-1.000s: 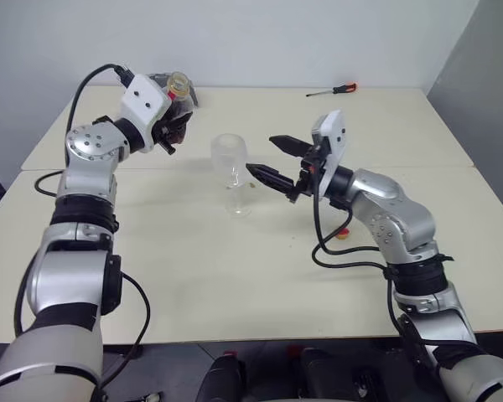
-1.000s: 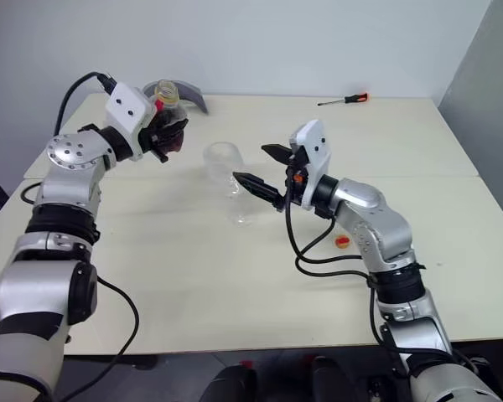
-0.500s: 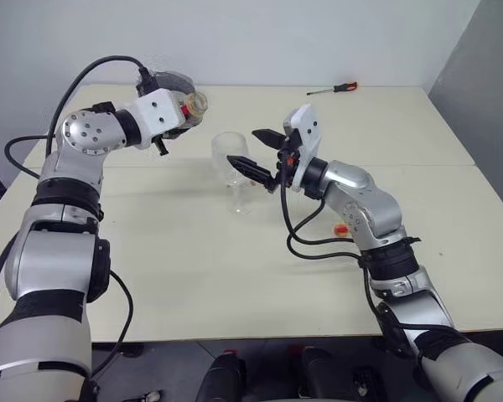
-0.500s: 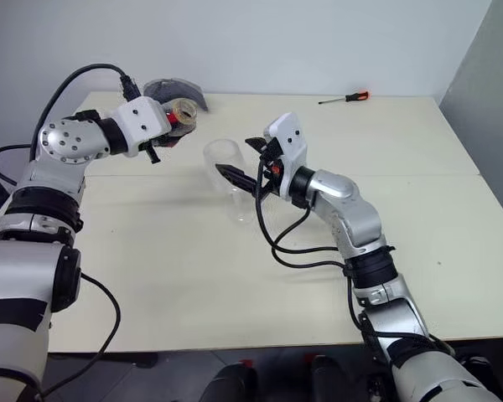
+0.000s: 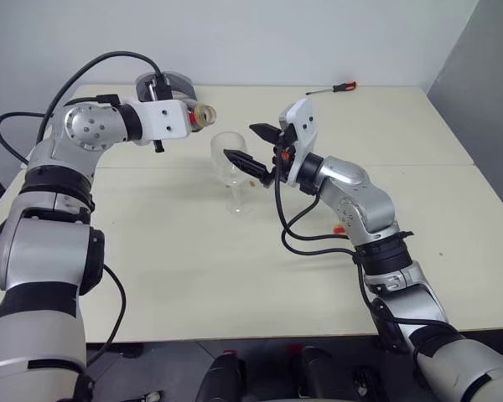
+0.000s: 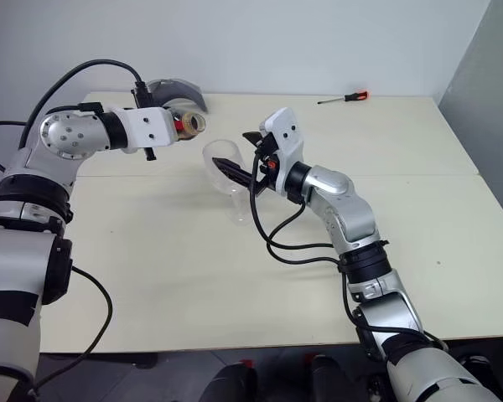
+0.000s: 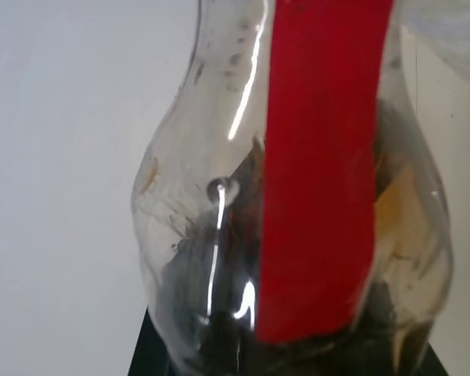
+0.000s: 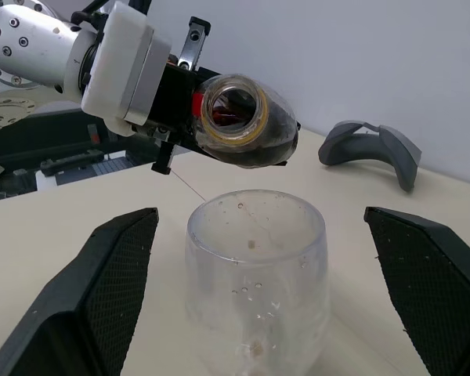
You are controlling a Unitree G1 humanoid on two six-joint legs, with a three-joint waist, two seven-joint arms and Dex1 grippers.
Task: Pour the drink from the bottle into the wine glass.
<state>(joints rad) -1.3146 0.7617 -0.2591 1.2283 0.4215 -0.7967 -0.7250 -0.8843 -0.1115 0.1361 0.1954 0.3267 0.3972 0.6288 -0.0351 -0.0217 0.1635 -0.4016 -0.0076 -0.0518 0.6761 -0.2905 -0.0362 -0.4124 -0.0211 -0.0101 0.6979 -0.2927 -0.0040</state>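
The bottle now lies nearly on its side in the left gripper, its uncapped mouth turned toward the wine glass; a second ago it stood almost upright, so the wrist has rolled it over into a pouring attitude. The dark drink sits low in the belly, and none has reached the glass, whose bowl looks empty. The mouth hangs beside and above the rim, not yet over it, so the pour probably needs a little more reach and tilt. The right gripper has closed in from the side, and its fingers, spread wide, flank the bowl without touching it. On the table behind lie a grey curved piece and a screwdriver.
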